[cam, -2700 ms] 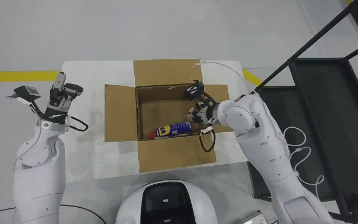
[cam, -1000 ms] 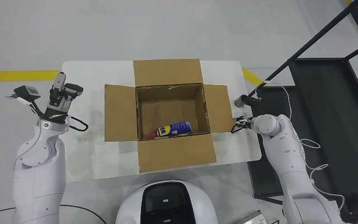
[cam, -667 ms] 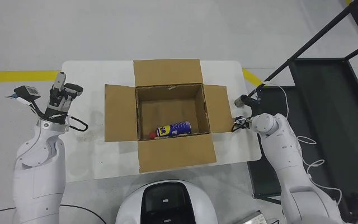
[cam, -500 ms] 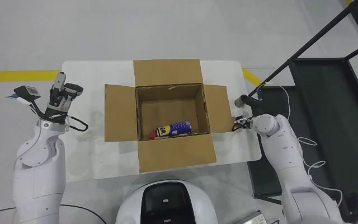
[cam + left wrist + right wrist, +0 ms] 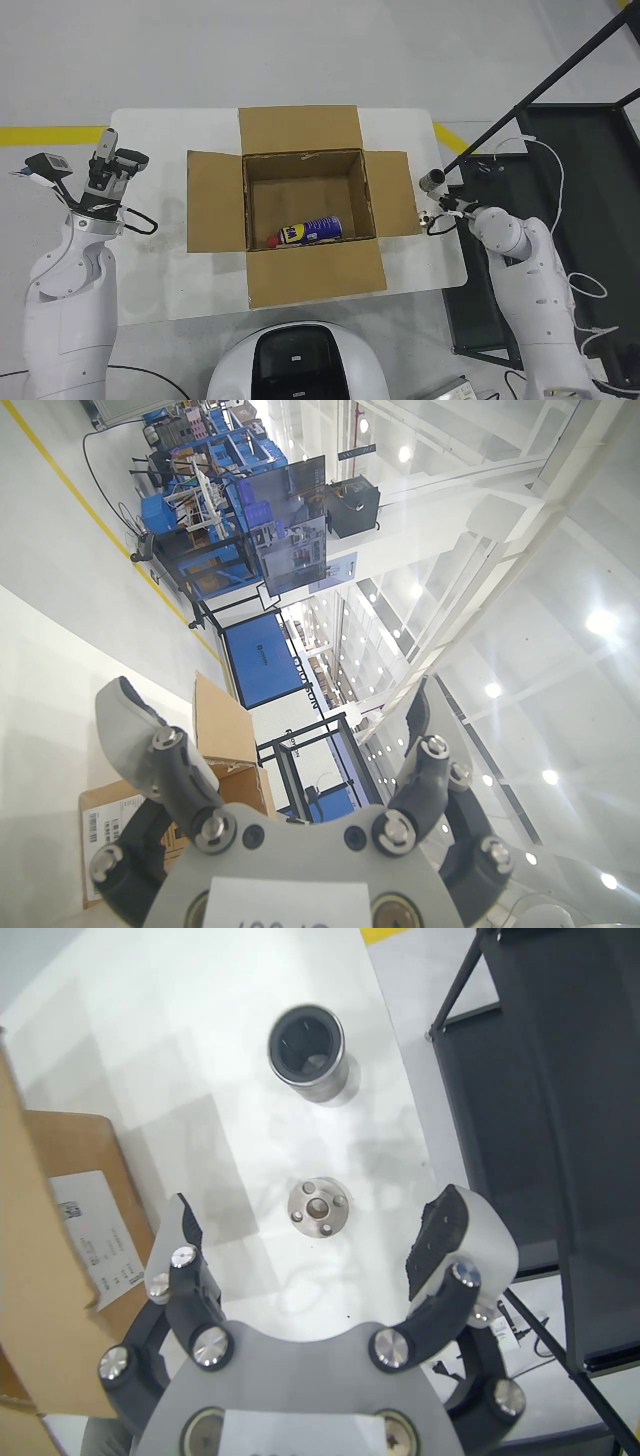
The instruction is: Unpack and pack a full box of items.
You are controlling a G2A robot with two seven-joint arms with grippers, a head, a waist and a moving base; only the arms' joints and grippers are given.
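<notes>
Pulled out of the box [image 5: 215, 200], set down a flange [image 5: 318, 1208].
Top: swung the right pincer [image 5: 438, 208] from inside the box to the tabletop's [image 5: 160, 270] right edge, leaving only a spray can [image 5: 310, 231] inside. Left wrist: holds the left pincer [image 5: 270, 700] spread, empty, beside the box. Right wrist: hovers spread wide over the released flange, near a metal sleeve [image 5: 307, 1058]; likely one item left.

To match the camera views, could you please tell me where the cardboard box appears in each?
Top view: cardboard box mid-table, flaps open.
Left wrist view: cardboard box beyond the left gripper.
Right wrist view: cardboard box flap beside the right gripper.
Shared landmark: the white table.
</notes>
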